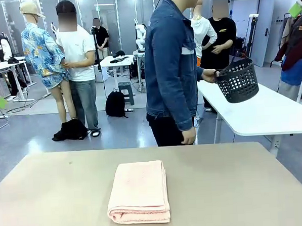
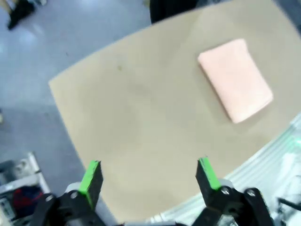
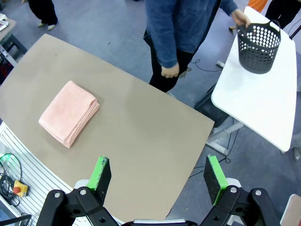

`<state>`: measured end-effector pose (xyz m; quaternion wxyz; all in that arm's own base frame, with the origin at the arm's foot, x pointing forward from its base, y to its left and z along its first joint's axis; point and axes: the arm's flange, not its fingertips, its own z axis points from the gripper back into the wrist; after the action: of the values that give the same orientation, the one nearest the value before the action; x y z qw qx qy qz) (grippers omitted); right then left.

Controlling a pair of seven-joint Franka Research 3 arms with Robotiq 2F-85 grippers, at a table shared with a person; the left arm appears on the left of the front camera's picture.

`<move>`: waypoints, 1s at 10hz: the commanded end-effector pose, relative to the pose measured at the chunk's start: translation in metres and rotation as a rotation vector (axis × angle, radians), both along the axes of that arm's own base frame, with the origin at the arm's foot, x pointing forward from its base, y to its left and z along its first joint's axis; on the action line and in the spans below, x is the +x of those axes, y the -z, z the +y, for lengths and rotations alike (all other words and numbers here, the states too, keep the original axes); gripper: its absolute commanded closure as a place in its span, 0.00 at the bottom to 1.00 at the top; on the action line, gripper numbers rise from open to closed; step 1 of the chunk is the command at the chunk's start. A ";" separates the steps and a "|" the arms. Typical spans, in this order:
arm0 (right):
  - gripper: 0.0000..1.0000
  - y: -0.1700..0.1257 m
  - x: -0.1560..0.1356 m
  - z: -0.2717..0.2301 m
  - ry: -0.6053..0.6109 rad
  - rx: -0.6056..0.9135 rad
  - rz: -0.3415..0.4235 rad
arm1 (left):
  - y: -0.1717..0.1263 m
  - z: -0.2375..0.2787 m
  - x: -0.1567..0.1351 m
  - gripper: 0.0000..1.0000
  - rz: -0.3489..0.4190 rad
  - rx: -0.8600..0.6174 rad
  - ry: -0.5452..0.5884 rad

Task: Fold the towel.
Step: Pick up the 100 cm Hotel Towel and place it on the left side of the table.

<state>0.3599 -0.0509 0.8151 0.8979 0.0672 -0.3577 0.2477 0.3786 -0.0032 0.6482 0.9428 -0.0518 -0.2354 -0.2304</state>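
Towel (image 1: 138, 192) is folded into a compact pale pink rectangle, several layers thick. It lies flat on the tan table (image 1: 236, 189), near edge, roughly centre. The layered fold edges face the near side and stack neatly; the top surface is fluffy terry. In the right wrist view the towel (image 3: 69, 113) shows its stacked layers along one long side. In the left wrist view it (image 2: 235, 79) is blurred, so no texture or layer detail can be made out there.

Left gripper (image 2: 149, 176): fingers spread wide, nothing between the green pads, held high above the table and well apart from the towel. Right gripper (image 3: 157, 181): same, fingers spread wide and empty, high over the table's right part, well apart from the towel.

Person in a denim jacket (image 1: 171, 66) stands at the far side of the table, right of centre, head cut off by the top of the frame. One hand (image 1: 208, 75) grips the rim of a dark perforated basket (image 1: 238, 81), held over the white table (image 1: 272, 111) to the far right. The other hand (image 1: 188, 137) hangs at the side. Basket contents not visible from these angles.

The smoother band on the towel can't be picked out in any view.
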 end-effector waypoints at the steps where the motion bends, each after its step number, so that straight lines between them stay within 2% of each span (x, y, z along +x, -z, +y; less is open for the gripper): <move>1: 0.00 0.000 -0.001 -0.001 -0.001 -0.006 0.003 | 0.039 -0.031 0.001 0.00 0.007 -0.092 -0.071; 2: 0.00 0.000 -0.001 -0.001 -0.001 -0.006 0.003 | 0.072 -0.053 0.004 0.00 0.035 -0.104 -0.076; 6: 0.00 0.000 -0.001 -0.001 -0.001 -0.006 0.003 | 0.150 -0.105 0.016 0.00 0.155 -0.207 -0.087; 7: 0.00 0.000 -0.001 -0.001 -0.001 -0.006 0.003 | 0.170 -0.116 0.020 0.00 0.161 -0.199 -0.101; 10: 0.00 0.000 -0.001 -0.001 -0.001 -0.006 0.003 | 0.180 -0.121 0.026 0.00 0.187 -0.213 -0.149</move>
<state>0.3599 -0.0508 0.8153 0.8977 0.0675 -0.3578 0.2481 0.4021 -0.1217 0.4628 0.9625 -0.1537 -0.1650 -0.1510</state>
